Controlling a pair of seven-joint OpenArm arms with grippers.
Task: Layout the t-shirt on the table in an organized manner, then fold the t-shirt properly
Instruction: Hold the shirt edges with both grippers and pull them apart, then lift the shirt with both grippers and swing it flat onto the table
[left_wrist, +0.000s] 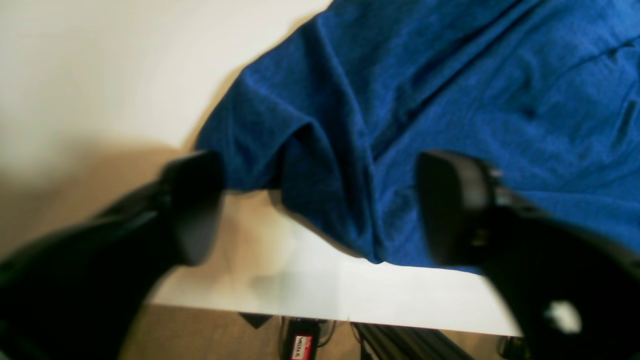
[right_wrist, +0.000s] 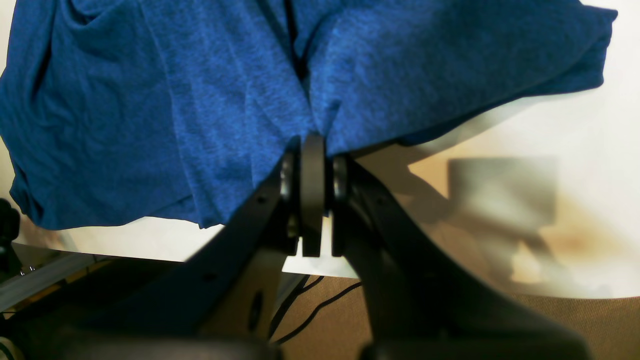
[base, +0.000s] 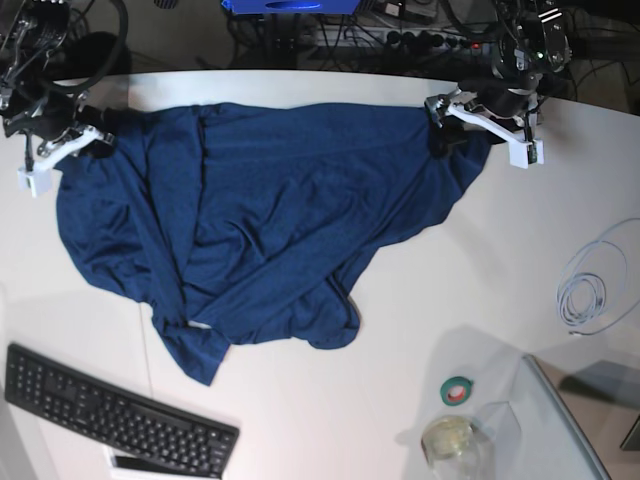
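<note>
T-shirt (base: 270, 210) lies spread but rumpled across the far half of the white surface (base: 400, 420), wide edge toward the back, body bunched and creased in the middle, one sleeve or corner trailing toward the keyboard (base: 110, 410). Not flat yet, so this is the layout step; no folding has begun.

Right gripper (right_wrist: 312, 165) is clamped on a pinch of cloth at the shirt's edge; the right wrist view shows fabric tenting up into the pressed-together pads. In the base view it sits at the shirt's far-left corner (base: 62, 140).

Left gripper (left_wrist: 320, 200) has its jaws wide apart, holding nothing; a loose fold of the shirt's corner lies between and just beyond the fingers. In the base view it is at the far-right corner (base: 485, 120), touching or just over the cloth; can't tell which.

Next move, as I judge it: left gripper needs to close on that corner, then both arms pull apart to tension the far edge and smooth the crumpled middle. Risk: one-sided pull drags the whole shirt. Cable coil (base: 585, 290), tape roll (base: 458, 390) and jar (base: 450, 440) sit well apart on the right.
</note>
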